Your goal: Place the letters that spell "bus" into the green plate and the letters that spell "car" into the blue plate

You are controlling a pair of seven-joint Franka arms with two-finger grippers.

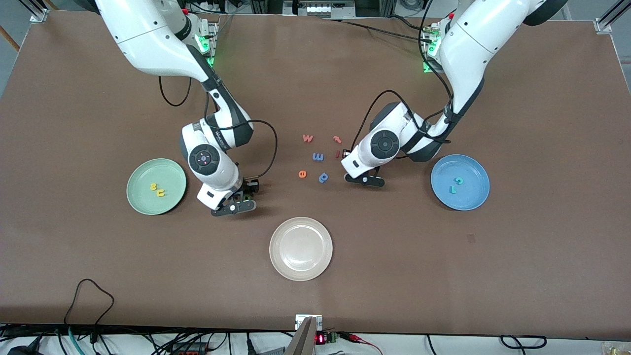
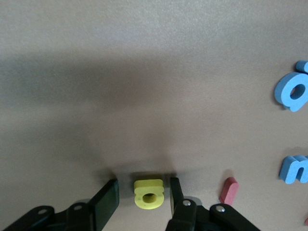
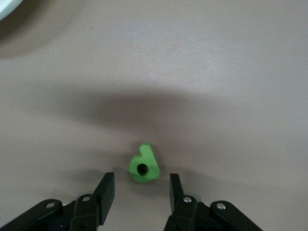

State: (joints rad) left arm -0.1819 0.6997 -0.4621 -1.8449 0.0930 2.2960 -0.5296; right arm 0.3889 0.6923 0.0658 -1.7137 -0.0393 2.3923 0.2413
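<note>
- Left gripper (image 2: 142, 199): jaws open, straddling the yellow a (image 2: 148, 194) on the surface, neither finger touching it yet; likely set for a pinch.
- Right gripper (image 3: 142, 192): jaws open, just short of the green b (image 3: 143, 164), which lies flat and not yet between the fingers.
- Both wrists are bent low, fingers down near the surface.
- The green plate (image 1: 143, 197) already holds the yellow u (image 1: 160, 193) and s (image 1: 153, 186).
- The blue plate (image 1: 473, 197) holds the teal c (image 1: 459, 181) and r (image 1: 452, 189).
- The white plate (image 1: 300, 248) lies nearest the front camera.
</note>
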